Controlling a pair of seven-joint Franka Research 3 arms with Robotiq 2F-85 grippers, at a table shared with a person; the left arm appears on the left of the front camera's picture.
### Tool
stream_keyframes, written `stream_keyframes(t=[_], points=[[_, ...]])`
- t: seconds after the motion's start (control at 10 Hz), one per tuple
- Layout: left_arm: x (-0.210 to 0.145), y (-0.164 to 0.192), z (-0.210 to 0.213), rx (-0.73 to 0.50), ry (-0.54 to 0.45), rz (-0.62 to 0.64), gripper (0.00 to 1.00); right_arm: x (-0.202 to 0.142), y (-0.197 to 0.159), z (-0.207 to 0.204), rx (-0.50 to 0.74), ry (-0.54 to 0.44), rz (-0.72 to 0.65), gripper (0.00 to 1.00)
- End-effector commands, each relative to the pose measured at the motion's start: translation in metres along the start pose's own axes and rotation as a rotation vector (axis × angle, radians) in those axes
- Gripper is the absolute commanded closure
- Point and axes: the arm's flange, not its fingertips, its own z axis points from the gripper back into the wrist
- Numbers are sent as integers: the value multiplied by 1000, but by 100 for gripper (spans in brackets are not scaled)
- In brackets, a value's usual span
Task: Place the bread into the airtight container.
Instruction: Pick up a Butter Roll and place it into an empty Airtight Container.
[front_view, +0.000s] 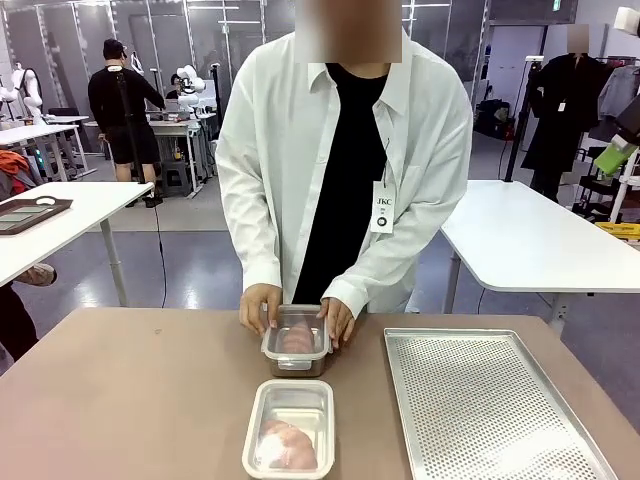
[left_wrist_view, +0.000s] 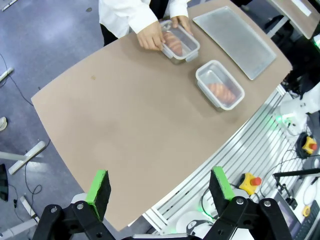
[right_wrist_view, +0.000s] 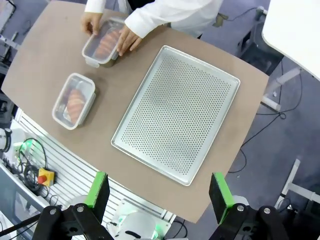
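Two clear airtight containers sit mid-table, one behind the other. The far container (front_view: 297, 340) (left_wrist_view: 179, 42) (right_wrist_view: 102, 44) holds bread under a lid, and the person's hands (front_view: 260, 305) press on both of its sides. Bread (front_view: 288, 445) (left_wrist_view: 222, 91) (right_wrist_view: 75, 102) also lies in the near container (front_view: 290, 428) (left_wrist_view: 220, 85) (right_wrist_view: 74, 100). My left gripper (left_wrist_view: 160, 189) hangs open high above the table's near left edge. High over the near right edge, my right gripper (right_wrist_view: 159, 196) is open too. Neither holds anything.
A perforated metal tray (front_view: 490, 400) (left_wrist_view: 235, 37) (right_wrist_view: 175, 115) lies on the right part of the table, beside the containers. The left half of the brown table (front_view: 120, 400) is bare. Red stop buttons (left_wrist_view: 251, 181) sit below the near edge.
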Motion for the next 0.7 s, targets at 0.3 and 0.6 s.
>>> stream_keyframes(t=[0.3,0.6], points=[[1,0,2,-9,0,-18,0,-2,0,1,3,0,0,0],[1,0,2,-9,0,-18,0,-2,0,1,3,0,0,0]])
